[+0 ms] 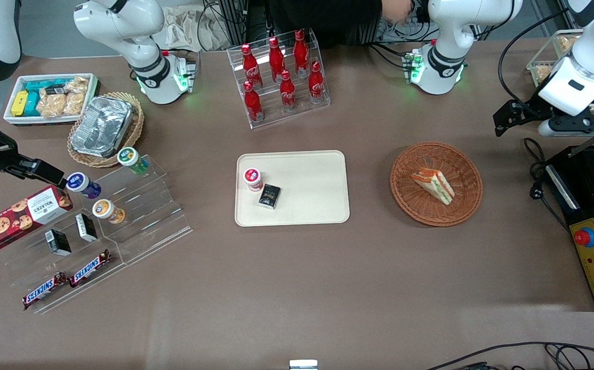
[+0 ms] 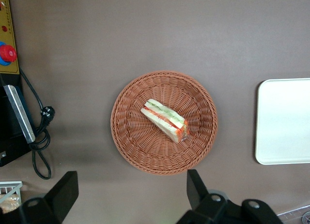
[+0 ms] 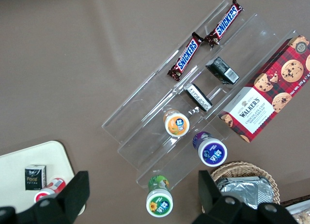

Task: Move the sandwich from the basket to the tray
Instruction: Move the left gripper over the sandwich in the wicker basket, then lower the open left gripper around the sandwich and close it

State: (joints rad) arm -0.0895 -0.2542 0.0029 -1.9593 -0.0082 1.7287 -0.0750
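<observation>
The sandwich (image 1: 433,185) (image 2: 164,120), a white-bread wedge with orange and green layers, lies on its side in the round reddish-brown basket (image 1: 405,195) (image 2: 131,137). The cream tray (image 1: 312,190) (image 2: 286,122) lies beside the basket, toward the parked arm's end. On it stand a red-capped small bottle (image 1: 252,179) and a small black box (image 1: 269,196). My gripper (image 1: 577,126) (image 2: 131,192) hangs high, farther from the front camera than the basket and toward the working arm's end. It is open wide with nothing between its fingers.
A black control box with a red button (image 1: 585,236) and its cable (image 2: 41,137) sits by the basket at the working arm's end. A rack of red cola bottles (image 1: 281,77) stands farther from the front camera than the tray. A clear snack stand (image 1: 122,216), a foil container in a tan basket (image 1: 104,126) and a white bin (image 1: 50,97) are at the parked arm's end.
</observation>
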